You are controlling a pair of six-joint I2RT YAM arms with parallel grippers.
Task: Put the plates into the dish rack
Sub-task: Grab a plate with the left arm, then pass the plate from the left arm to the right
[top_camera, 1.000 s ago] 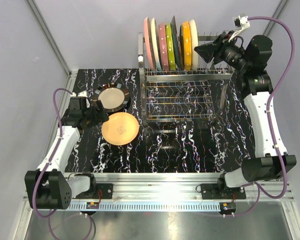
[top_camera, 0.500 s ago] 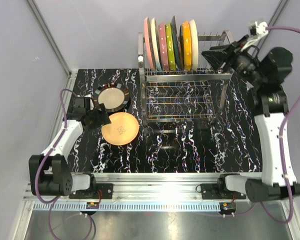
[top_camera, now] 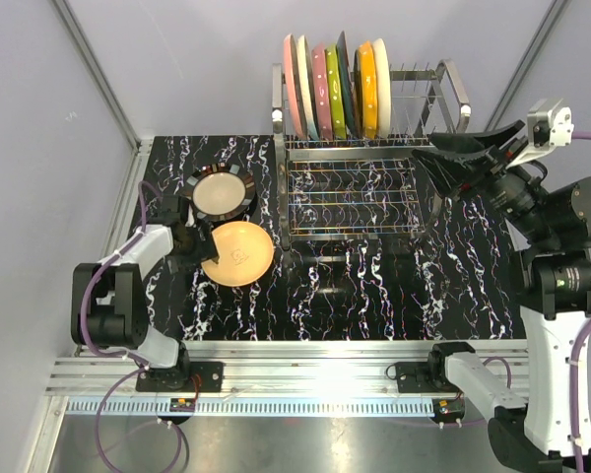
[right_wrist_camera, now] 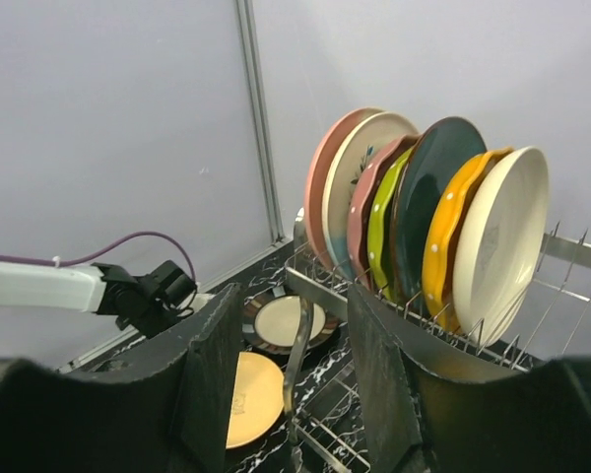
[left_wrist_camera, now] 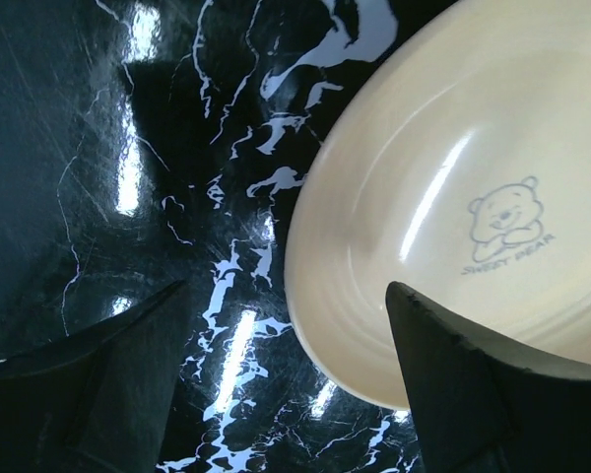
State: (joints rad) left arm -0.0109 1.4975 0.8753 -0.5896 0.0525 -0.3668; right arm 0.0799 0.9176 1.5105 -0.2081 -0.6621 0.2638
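Several plates [top_camera: 335,79] stand upright in the top tier of the metal dish rack [top_camera: 366,150]; they also show in the right wrist view [right_wrist_camera: 424,217]. On the table lie a black-rimmed plate [top_camera: 223,193] and a cream-yellow plate [top_camera: 238,253] with a bear print [left_wrist_camera: 473,197]. My left gripper [top_camera: 191,239] is open and low at that plate's left rim [left_wrist_camera: 286,379], one finger over the plate and one over the table. My right gripper [top_camera: 433,168] is open and empty, raised off the rack's right end [right_wrist_camera: 294,384].
The table top is black marble pattern [top_camera: 374,286]. The rack's lower wire shelf [top_camera: 353,202] lies to the right of the flat plates. Grey walls and a metal post [right_wrist_camera: 259,118] enclose the back. A rail [top_camera: 315,379] runs along the near edge.
My right arm has pulled back from the rack's top right end, to the right and toward the near side. My left gripper has moved in closer to the cream-yellow plate's left rim.
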